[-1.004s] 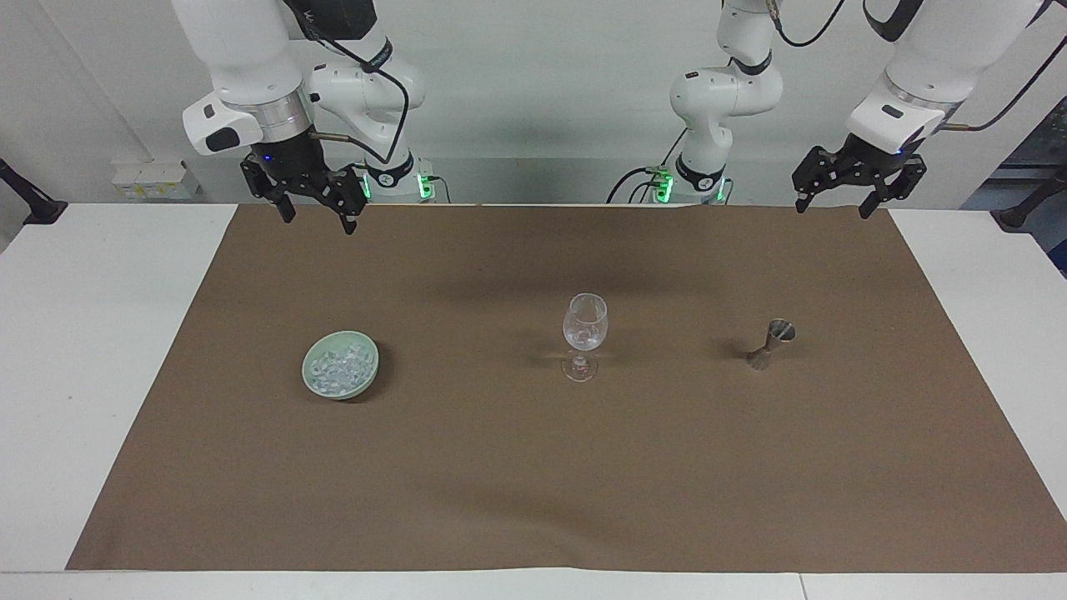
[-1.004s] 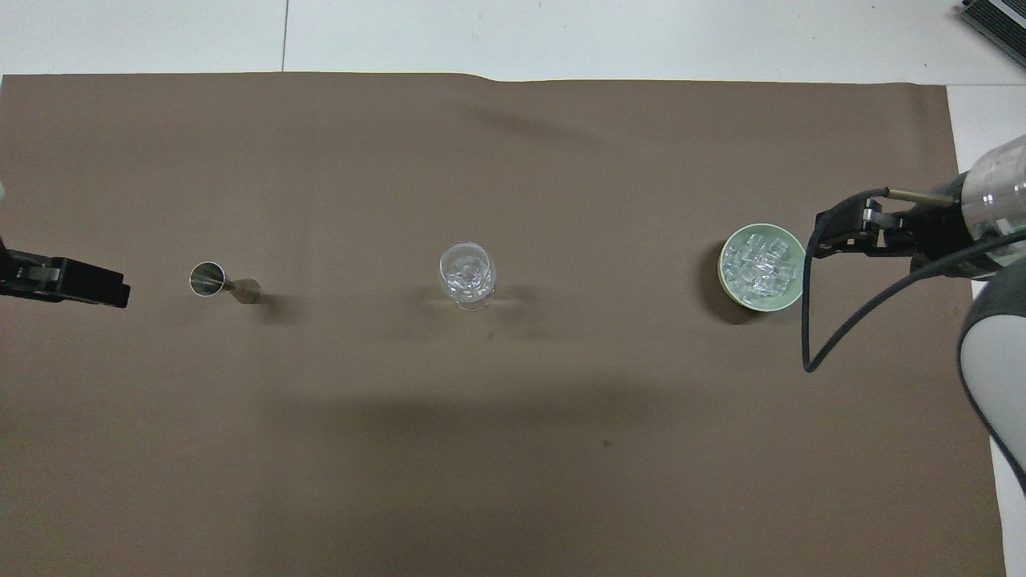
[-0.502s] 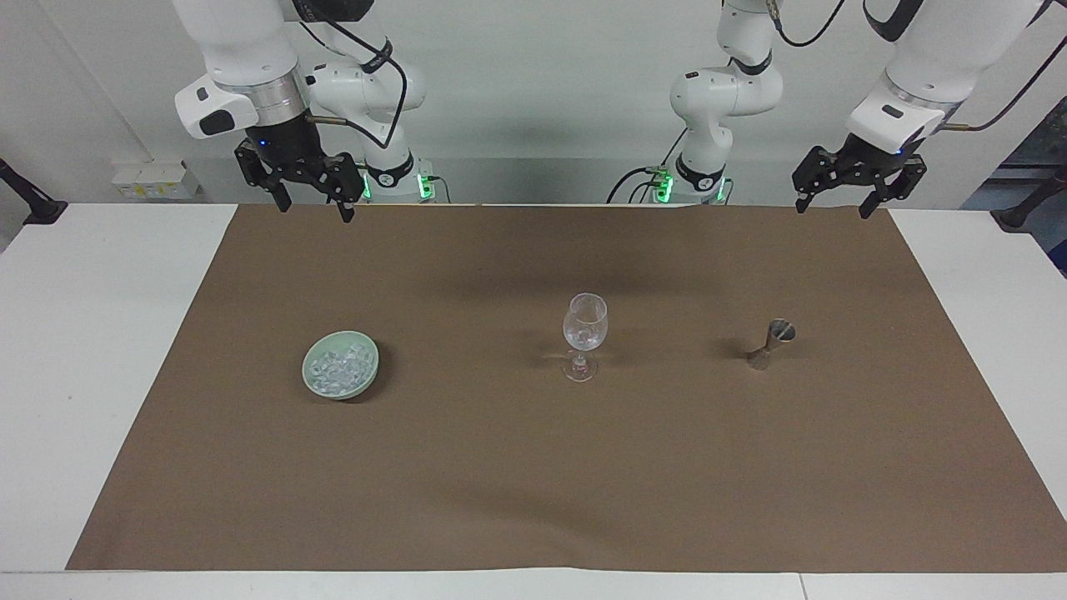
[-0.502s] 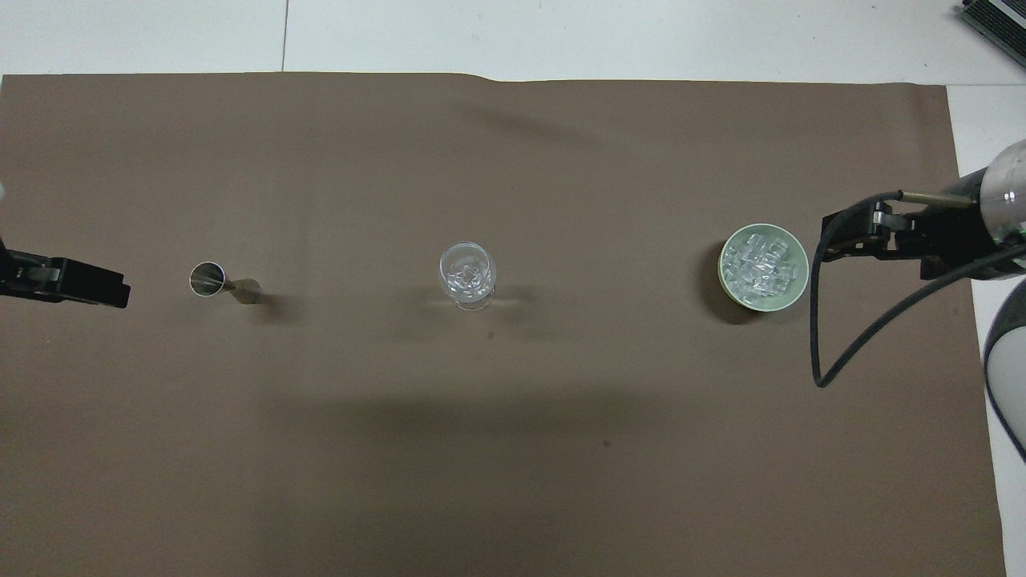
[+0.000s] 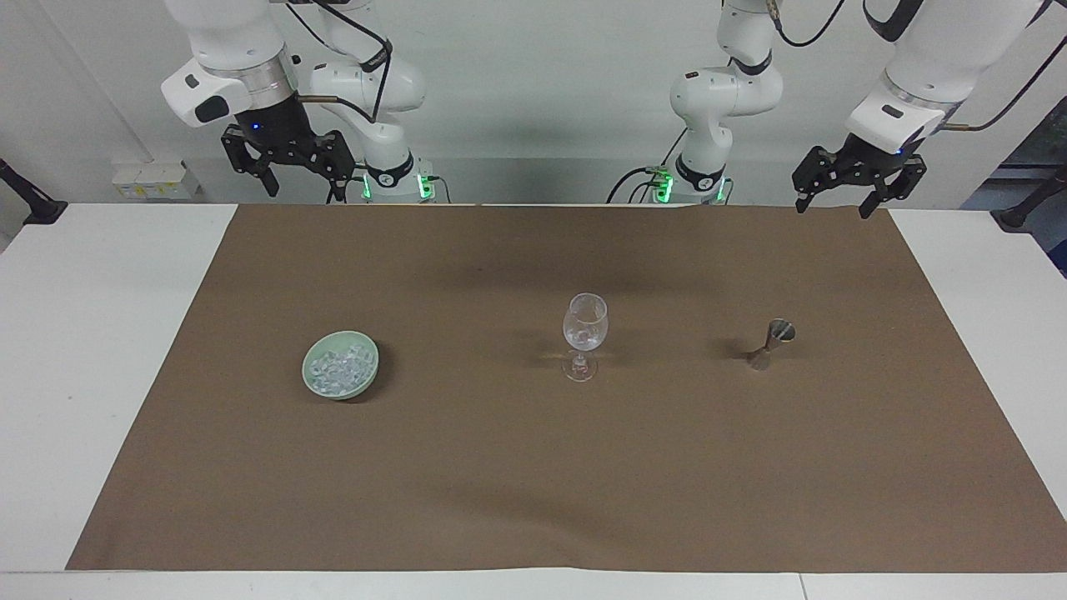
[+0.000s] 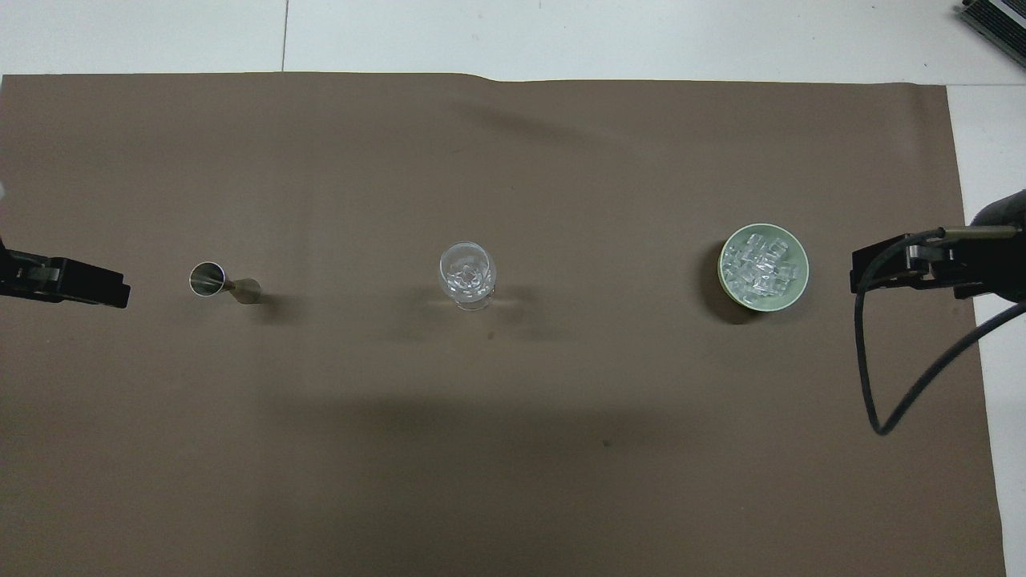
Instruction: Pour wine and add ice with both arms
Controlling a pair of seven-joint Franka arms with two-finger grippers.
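Bowl (image 5: 340, 376) of ice (image 5: 338, 367) toward right arm's end, glass (image 5: 584, 335) mid-mat, jigger (image 5: 772, 342) toward left arm's end

Ice (image 6: 763, 266) fills the green bowl (image 6: 793, 287); stemmed glass (image 6: 467, 276) stands mid-mat.

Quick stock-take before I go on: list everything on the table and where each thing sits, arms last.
Bowl: one, pale green, on the brown mat toward the right arm's end.
Ice: many small clear chunks heaped in the bowl; a few more lie in the wine glass.
Wine glass: one, clear, stemmed, upright at the middle of the mat, between the bowl and the jigger.
Jigger: one, metal, upright on the mat toward the left arm's end.
Mat: one, brown, covering most of the white table.
Right gripper: black, jaws open, empty, raised over the bowl's end of the mat.
Left gripper: black, jaws open, empty, raised over the jigger's end of the mat.
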